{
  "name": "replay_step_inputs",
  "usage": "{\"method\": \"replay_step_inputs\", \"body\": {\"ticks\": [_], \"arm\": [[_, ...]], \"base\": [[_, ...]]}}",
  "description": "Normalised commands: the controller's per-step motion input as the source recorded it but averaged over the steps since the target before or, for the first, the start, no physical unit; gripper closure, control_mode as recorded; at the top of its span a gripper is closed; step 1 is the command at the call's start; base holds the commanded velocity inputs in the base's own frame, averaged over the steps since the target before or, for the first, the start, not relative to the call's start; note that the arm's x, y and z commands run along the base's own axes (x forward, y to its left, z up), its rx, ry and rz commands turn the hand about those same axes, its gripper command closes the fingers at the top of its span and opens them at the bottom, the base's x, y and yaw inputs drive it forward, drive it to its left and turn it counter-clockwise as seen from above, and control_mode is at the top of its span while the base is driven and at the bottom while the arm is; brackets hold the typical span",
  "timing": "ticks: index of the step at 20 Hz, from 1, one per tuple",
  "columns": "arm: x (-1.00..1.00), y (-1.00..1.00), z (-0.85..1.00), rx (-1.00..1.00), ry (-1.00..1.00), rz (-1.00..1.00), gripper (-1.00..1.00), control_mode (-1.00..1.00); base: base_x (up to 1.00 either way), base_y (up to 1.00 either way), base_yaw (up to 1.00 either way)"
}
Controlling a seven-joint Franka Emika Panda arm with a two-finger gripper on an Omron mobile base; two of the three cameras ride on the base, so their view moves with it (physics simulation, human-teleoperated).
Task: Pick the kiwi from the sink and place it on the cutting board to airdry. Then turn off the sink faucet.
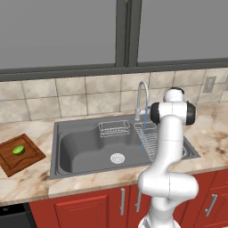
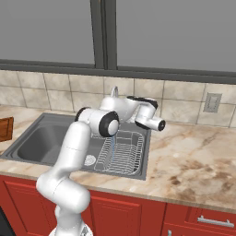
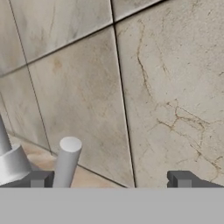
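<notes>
Resting on the cutting board [image 1: 20, 154] at the left end of the marble tabletop [image 1: 209, 129], the kiwi [image 1: 18, 149] lies well apart from the sink [image 1: 82, 144]. A thin stream of water [image 1: 142, 138] falls from the sink faucet [image 1: 141, 99] onto the wire rack [image 1: 149, 139] in the basin's right half. The white arm reaches to the right of the faucet toward the tiled backsplash [image 3: 87, 87]. Seen from the hand, the gripper [image 3: 111, 179] stands wide open and holds nothing, its left fingertip just beside the faucet's small lever [image 3: 66, 159]; contact cannot be told.
</notes>
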Motion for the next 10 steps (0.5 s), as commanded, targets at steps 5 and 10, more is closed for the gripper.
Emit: {"method": "replay_step_inputs", "body": {"ticks": [5, 10], "arm": [[0.25, 0.21, 0.0, 0.0, 0.0, 0.01, -1.0, -1.0], [0.16, 0.53, 0.09, 0.0, -0.01, 0.07, -1.0, -1.0]], "base": [[0.0, 0.0, 0.0], [0.0, 0.0, 0.0]]}}
